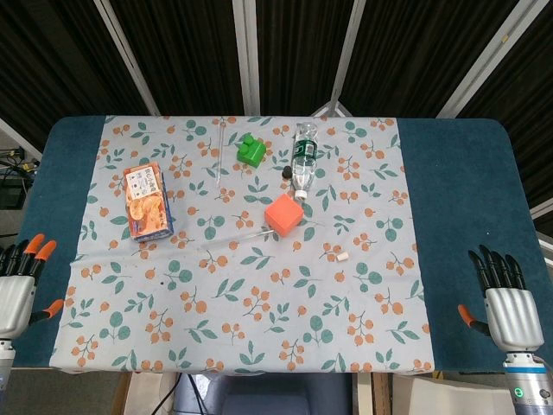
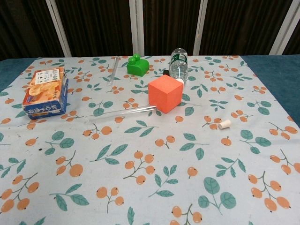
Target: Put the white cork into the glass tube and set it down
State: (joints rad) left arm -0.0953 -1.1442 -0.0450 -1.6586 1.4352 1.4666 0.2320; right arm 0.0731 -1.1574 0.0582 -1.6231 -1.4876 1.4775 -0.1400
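Leaf-and-berry tablecloth [image 1: 259,320] over blue table [image 1: 458,199], dark curtains [image 1: 181,52] behind

Your left hand [image 1: 19,290] shows in the head view as a silver-grey metal palm block with dark fingers, several capped in bright orange tips, and an orange-tipped thumb jutting from its side. Your right hand [image 1: 505,298] has the same brushed silver back, ribbed along the knuckle line, with black fingers and an orange-tipped thumb. Below it you can see a grey cylindrical wrist carrying a small green light. The chest view shows neither hand.
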